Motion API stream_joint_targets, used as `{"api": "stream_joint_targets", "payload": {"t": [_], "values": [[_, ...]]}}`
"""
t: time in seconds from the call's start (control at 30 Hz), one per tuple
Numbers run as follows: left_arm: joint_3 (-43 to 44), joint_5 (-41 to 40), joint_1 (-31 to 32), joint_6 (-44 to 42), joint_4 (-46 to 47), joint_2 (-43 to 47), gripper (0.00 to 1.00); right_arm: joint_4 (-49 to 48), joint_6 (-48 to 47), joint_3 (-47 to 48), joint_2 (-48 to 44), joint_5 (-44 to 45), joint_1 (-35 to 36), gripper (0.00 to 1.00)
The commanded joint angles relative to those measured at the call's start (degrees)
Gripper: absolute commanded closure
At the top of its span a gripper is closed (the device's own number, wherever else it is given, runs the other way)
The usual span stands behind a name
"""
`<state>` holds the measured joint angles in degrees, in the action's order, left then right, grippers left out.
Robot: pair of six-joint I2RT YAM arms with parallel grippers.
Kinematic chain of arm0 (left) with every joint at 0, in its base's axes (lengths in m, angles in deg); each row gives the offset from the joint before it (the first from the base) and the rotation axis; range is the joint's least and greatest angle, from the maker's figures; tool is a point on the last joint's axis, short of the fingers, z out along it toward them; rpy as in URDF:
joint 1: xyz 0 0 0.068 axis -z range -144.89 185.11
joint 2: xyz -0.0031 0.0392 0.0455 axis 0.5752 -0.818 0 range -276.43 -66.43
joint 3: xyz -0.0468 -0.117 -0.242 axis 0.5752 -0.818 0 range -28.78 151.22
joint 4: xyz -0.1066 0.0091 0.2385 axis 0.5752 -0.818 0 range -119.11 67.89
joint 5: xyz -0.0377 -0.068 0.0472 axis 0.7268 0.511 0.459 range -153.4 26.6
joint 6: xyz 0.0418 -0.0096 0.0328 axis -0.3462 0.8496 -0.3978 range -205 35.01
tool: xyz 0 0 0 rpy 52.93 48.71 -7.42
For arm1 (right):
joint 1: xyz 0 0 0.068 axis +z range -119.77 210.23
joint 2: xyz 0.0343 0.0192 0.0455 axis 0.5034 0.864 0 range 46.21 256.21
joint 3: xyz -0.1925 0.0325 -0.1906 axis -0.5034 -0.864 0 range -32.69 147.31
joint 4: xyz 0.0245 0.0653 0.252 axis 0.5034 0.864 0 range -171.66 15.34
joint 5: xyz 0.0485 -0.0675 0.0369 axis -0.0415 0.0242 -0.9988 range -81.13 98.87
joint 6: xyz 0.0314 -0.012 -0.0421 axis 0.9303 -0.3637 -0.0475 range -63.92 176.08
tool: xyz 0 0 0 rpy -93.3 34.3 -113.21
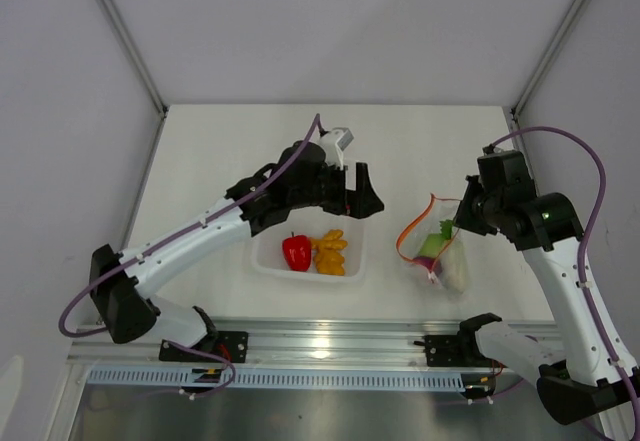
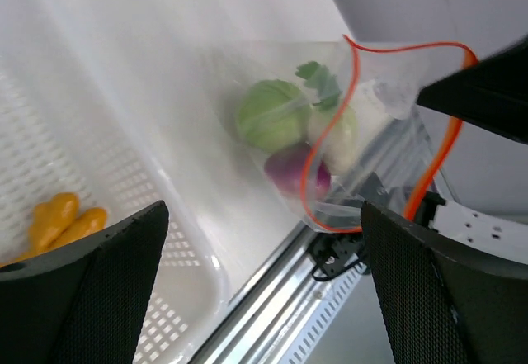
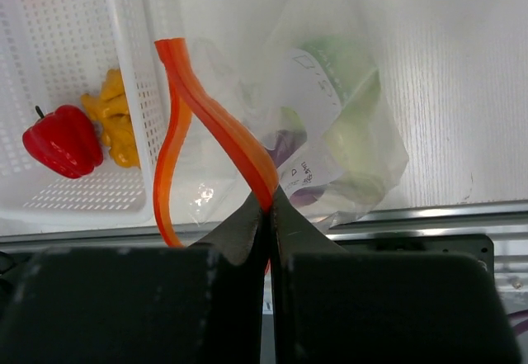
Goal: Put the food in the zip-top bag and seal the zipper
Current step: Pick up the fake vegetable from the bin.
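Precariously, the right end effector (image 3: 266, 205) pinches only the orange-red zipper strip (image 3: 219, 129) of the clear floppy zip-top bag (image 1: 441, 253) right of centre, which could slip and sag closed before the wide, empty left end effector (image 1: 357, 194) brings more food.

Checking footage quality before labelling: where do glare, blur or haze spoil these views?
Top external: sharp, with bright glare on the metal rail. Left wrist: slightly soft, its fingers dark blurs. Right wrist: zipper crisp, but the bag film hazes the food inside.
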<state>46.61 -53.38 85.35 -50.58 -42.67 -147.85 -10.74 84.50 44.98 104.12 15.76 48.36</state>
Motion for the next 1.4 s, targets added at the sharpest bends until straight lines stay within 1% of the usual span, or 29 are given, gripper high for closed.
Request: {"api": "stream_joint_targets", "payload": {"t": [0.0, 0.1, 0.13, 0.2, 0.33, 0.43, 0.5, 0.53, 0.67, 0.73, 0.87, 0.93, 1.1, 1.17, 1.37], "values": [[-1.57, -9.23, -2.15, 0.48, -6.22, 3.03, 0.01, -2.36, -0.74, 0.47, -0.43, -0.30, -0.20, 1.00], [-0.78, -9.49, -3.56, 0.65, -10.72, 0.67, 0.01, -2.45, -0.65, 0.55, -0.17, -0.65, -0.11, 1.00], [-0.34, -9.32, -4.87, 1.70, -13.69, -0.47, 0.00, -2.54, -0.65, 0.47, -0.08, -0.74, -0.20, 1.00], [-0.69, -7.48, -6.55, 2.23, -14.95, -3.47, 0.01, -2.80, -0.48, 0.38, -0.08, -1.27, -0.20, 1.00], [0.54, -8.79, -7.17, 3.12, -17.67, -9.88, 0.01, -2.80, -0.30, 0.29, -0.34, -1.62, -0.20, 1.00], [5.37, -9.75, -7.17, 3.64, -21.88, -15.77, 0.01, -2.71, -0.21, 0.29, -0.25, -1.80, -0.11, 1.00], [10.63, -11.76, -7.43, 5.48, -25.22, -19.81, 0.00, -2.62, 0.05, 0.38, -0.34, -1.89, -0.11, 1.00], [10.04, -11.17, -7.52, 5.66, -25.67, -20.95, 0.00, -2.54, 0.05, 0.38, -0.25, -1.89, -0.03, 1.00], [13.36, -10.46, -7.87, 6.45, -24.89, -25.18, 0.01, -2.53, 0.05, 0.20, -0.17, -1.71, 0.06, 1.00], [15.03, -8.80, -7.87, 6.10, -24.88, -27.64, 0.02, -2.80, 0.14, -0.15, -0.08, -1.80, 0.06, 1.00], [18.90, -11.15, -7.96, 6.72, -29.09, -31.51, 0.03, -2.54, -0.04, 0.29, 0.01, -1.62, 0.06, 1.00], [18.30, -12.39, -7.96, 7.68, -30.59, -31.95, 0.03, -2.36, -0.21, 0.38, 0.01, -1.36, 0.15, 1.00], [12.50, -14.85, -7.96, 8.74, -28.41, -30.81, 0.04, -3.50, -0.12, -0.24, 0.36, -1.97, 0.06, 1.00], [11.71, -16.17, -7.96, 8.57, -27.61, -30.98, 0.04, -3.85, 0.05, -0.59, 0.27, -2.24, 0.24, 1.00], [11.36, -16.26, -7.79, 7.51, -26.03, -34.58, 0.07, -3.68, 0.32, -0.24, 0.54, -2.06, 0.85, 1.00]]}}
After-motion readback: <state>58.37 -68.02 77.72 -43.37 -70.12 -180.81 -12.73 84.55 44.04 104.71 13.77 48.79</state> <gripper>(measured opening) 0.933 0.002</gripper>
